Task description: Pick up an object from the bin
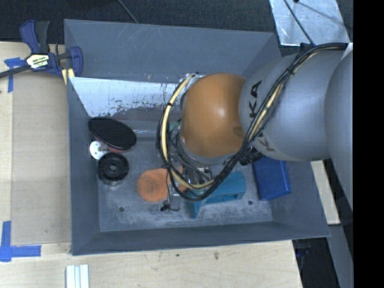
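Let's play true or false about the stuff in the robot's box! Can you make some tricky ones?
1. A black oval thing lies in the left part of the bin. True.
2. The orange round thing lies against the bin's far wall. False: it lies near the lower wall, right beside the gripper.
3. A dark blue block lies on the right. True.
4. The round black thing sits on the blue block. False: it lies on the left, below the black oval thing.
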You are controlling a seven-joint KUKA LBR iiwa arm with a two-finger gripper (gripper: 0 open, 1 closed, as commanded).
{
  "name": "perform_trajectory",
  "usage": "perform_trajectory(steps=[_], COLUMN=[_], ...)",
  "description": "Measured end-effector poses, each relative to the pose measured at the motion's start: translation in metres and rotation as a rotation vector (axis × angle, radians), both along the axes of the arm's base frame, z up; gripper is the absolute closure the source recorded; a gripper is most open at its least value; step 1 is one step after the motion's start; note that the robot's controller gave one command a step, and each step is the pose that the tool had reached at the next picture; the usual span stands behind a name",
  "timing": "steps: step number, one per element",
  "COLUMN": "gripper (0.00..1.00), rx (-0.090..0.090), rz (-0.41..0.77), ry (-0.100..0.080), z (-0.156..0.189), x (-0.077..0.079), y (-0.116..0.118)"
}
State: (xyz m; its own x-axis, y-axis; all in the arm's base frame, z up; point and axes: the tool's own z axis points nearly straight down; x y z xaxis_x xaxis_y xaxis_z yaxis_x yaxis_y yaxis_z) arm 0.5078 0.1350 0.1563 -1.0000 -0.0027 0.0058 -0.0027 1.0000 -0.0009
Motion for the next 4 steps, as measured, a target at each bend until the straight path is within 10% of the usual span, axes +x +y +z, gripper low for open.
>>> perform_trajectory(steps=[1, 2, 3, 4], gripper=[0.0, 1.0, 1.0, 1.0], rx=[0.002, 0.001, 0.001, 0.001], rz=[-0.003, -0.086, -0.086, -0.035], ry=[-0.008, -0.009, -0.009, -0.008], z=[0.005, -0.081, -0.081, 0.044], x=[0.002, 0.027, 0.027, 0.042], y=[0.0, -0.035, -0.035, -0.035])
